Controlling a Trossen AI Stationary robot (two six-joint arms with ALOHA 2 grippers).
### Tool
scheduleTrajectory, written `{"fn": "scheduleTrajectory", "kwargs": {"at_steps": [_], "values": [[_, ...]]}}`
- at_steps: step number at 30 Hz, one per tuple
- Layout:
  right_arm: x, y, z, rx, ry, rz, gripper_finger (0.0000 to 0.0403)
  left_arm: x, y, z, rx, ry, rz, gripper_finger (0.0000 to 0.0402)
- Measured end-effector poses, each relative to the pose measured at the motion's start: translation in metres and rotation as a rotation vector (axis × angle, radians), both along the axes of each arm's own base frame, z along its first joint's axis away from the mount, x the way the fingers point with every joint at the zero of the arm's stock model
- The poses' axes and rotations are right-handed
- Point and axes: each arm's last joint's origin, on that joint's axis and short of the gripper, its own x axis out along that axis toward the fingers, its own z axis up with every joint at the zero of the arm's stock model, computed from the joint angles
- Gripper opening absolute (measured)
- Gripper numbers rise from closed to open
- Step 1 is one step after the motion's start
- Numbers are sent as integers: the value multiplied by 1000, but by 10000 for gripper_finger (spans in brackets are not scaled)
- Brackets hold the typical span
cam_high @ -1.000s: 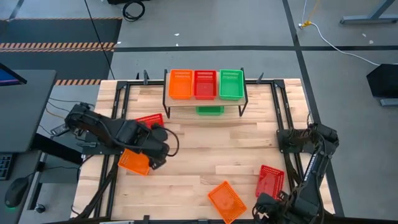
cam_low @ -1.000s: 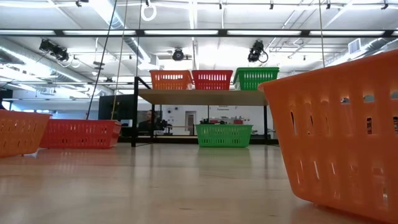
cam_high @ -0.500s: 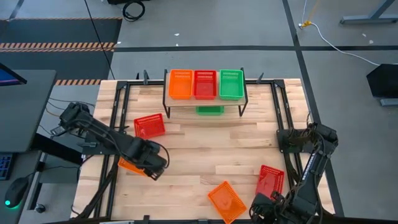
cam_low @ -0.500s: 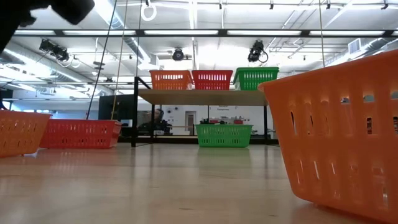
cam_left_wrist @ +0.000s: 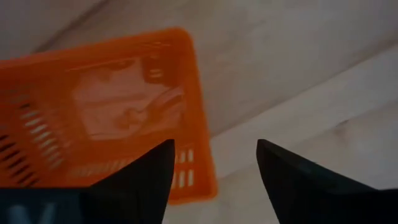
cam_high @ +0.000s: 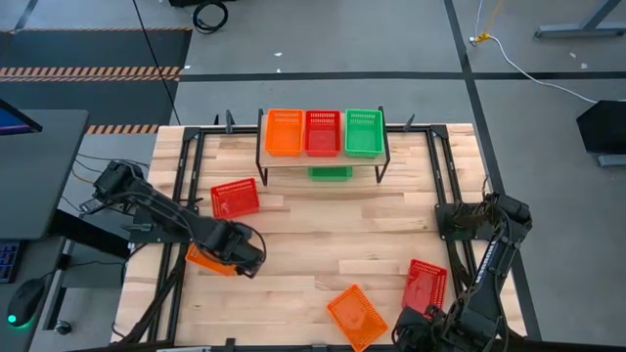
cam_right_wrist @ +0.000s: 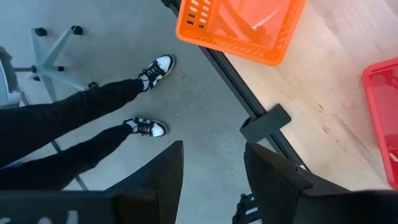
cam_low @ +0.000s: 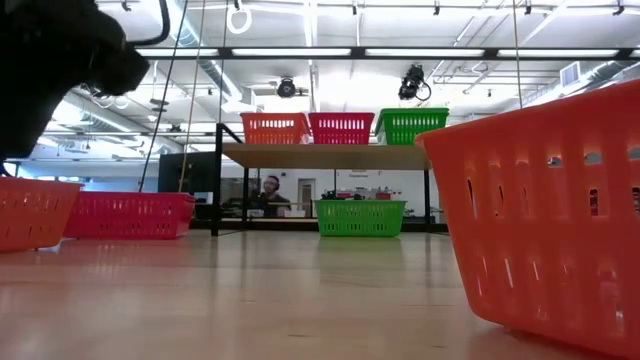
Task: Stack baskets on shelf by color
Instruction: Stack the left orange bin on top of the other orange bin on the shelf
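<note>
The left wrist view shows the left gripper [cam_left_wrist: 211, 163] spread open above an orange mesh basket [cam_left_wrist: 112, 118], well before the shelf [cam_high: 324, 156]; the right gripper [cam_right_wrist: 212, 171] is parted, empty

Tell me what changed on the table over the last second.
The left gripper moved toward the table's near edge, uncovering the red basket, and now hangs open over the orange basket at the left edge, which has not moved. The shelf, its baskets and the right gripper stayed as they were.
</note>
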Motion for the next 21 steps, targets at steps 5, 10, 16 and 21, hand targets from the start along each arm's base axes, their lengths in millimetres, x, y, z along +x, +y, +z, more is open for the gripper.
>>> {"fn": "scheduleTrajectory", "kwargs": {"at_steps": [5, 10, 16, 21], "values": [[0, 0, 0, 7, 0, 1, 174, 0, 0, -22, -42, -64, 57, 237], [1, 2, 1, 29, -5, 4, 174, -9, 3, -38, -28, -26, 91, 211], [1, 2, 1, 28, -7, 10, 174, -10, 4, -42, -26, -30, 62, 138], [1, 2, 1, 19, -15, 35, 174, -8, 3, -41, -35, -57, 18, 39]]}}
